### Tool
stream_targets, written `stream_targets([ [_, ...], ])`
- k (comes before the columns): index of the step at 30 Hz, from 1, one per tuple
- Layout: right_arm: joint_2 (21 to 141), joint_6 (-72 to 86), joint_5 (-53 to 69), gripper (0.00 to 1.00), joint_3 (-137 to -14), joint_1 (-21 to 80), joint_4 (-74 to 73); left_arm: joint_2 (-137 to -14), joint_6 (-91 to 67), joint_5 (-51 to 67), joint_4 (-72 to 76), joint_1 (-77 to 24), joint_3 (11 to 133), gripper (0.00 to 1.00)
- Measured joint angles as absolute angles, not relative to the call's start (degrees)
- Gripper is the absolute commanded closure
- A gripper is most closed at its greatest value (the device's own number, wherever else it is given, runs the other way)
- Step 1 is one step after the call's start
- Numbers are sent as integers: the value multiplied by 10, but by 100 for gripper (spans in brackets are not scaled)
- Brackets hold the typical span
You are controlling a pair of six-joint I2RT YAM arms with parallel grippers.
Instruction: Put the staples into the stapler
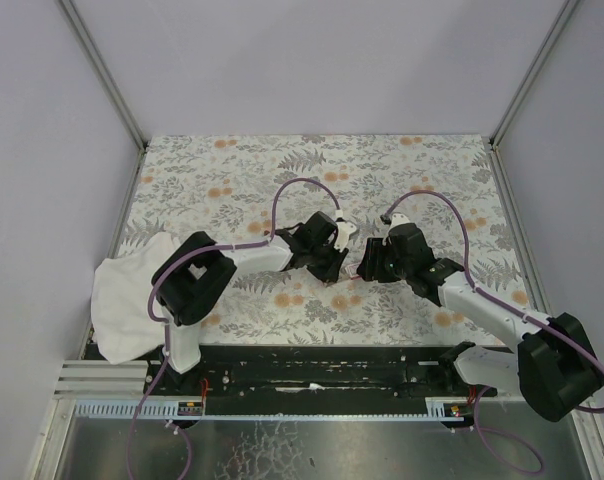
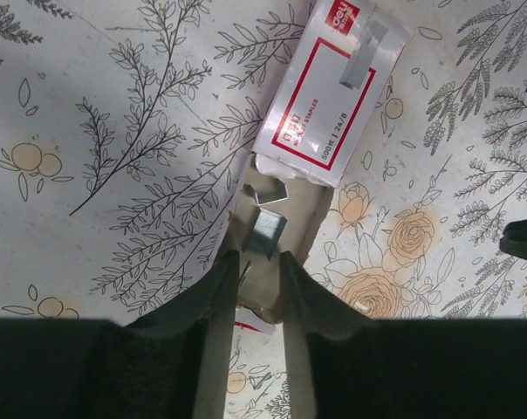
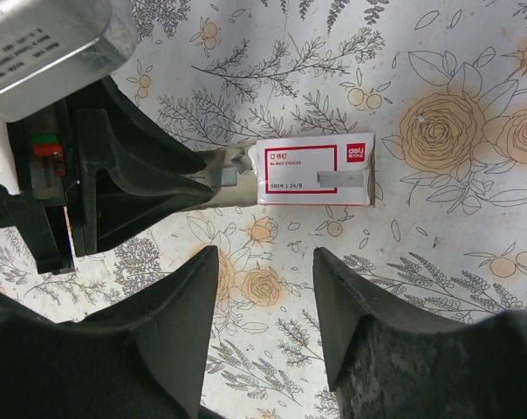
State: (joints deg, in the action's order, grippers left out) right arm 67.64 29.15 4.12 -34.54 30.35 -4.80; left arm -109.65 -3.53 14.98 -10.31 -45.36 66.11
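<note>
Nearest the left wrist camera, we are finding the left hand (image 2: 259, 262) over the drawn-out end of the tan inner tray (image 2: 300, 216), its jaws slightly open and not gripping it. The tray is lying partly pulled out of the white cardboard box (image 2: 329, 96), which is resting flat with its pale label facing up. The staples (image 2: 268, 234) are sitting as a short grey strip in the exposed part of the tray, just beyond the jaws. A second small grey piece is lying at the mouth of the box; we cannot tell what it is.

The right hand (image 3: 265, 257) is hanging over the tabletop (image 1: 402, 170) with its jaws well apart, gripping nothing, and the box is lying just beyond its tips without touching them. From above, we are placing box and tray between the two hands, around the middle of the tabletop, though they are mostly hidden there. A white cloth (image 1: 127, 295) is lying crumpled at the near left edge, well apart from the box.
</note>
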Motion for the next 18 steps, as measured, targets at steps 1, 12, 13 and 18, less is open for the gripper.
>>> stream_targets([
  [1,675,291,41,46,-345,303,-48,-1096,-36,151,-100,-454,660,68],
  [12,673,291,41,46,-342,303,-48,-1089,-29,156,-70,-462,645,61],
  [13,673,291,41,46,-342,303,-48,-1089,-28,156,-69,-462,645,62],
  [18,673,291,41,46,-341,303,-48,-1089,-23,152,-65,-462,642,66],
])
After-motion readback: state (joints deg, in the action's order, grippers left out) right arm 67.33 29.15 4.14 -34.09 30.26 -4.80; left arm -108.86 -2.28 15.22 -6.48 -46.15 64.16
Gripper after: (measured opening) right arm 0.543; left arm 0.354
